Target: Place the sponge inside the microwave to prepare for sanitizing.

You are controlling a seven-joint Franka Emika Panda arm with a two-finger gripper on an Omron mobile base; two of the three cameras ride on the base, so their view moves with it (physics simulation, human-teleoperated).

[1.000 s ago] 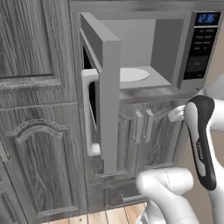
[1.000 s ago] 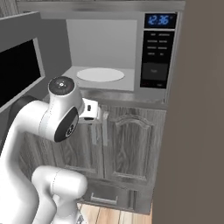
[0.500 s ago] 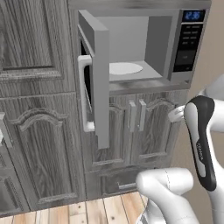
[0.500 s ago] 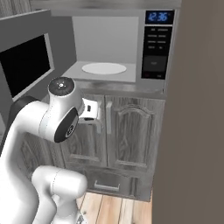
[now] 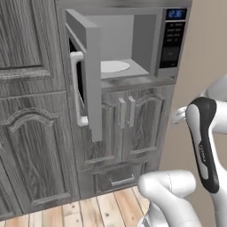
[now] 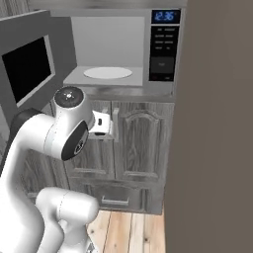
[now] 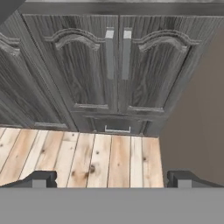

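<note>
Grey microwave (image 5: 133,48) open; door (image 5: 86,80) hides plate (image 5: 116,66) partly.

Microwave (image 5: 133,48) cropped at the frame's top in the left base view; white plate (image 5: 114,66) half hidden behind the open door (image 5: 91,75); blue display (image 6: 165,16) digits read 12:36.

Both base views look forward over the arm at the open microwave (image 5: 128,48) and cabinet doors (image 6: 126,143), from left and right; the hand view faces those doors and the plank floor (image 7: 87,159), lower down
</note>
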